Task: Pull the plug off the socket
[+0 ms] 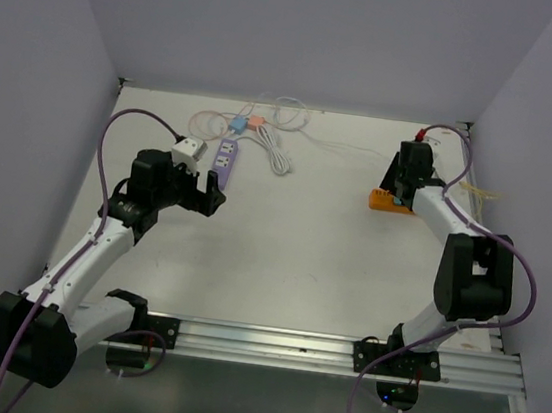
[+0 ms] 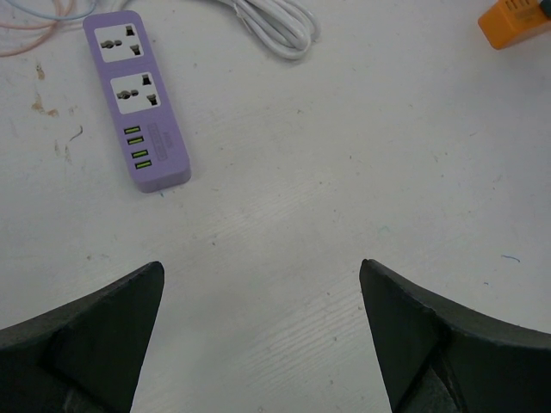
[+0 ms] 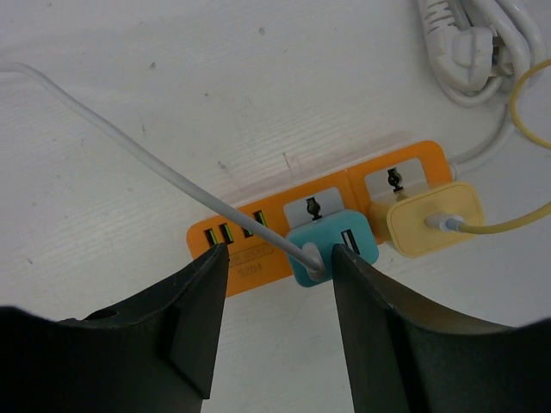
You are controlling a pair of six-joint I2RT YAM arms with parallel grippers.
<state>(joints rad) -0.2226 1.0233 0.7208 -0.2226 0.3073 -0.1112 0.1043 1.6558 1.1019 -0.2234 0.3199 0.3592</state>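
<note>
Right claw (image 3: 280, 267) hangs over the orange strip (image 3: 254, 258) at the table's (image 1: 329, 263) far right, its jaws partly spread above the teal plug (image 3: 331, 249). One finger overlaps the plug's edge and the other stands apart from it. That plug sits in the strip, a white cable (image 3: 155, 163) running off from it, with a yellow plug (image 3: 435, 219) just beside. Left claw (image 2: 261, 275) is spread wide, holding nothing, near a purple strip (image 2: 138, 95).

Nothing reads clearly; the orange power strip (image 3: 258, 258) bears a faint mark, perhaps digits, too blurred to read
</note>
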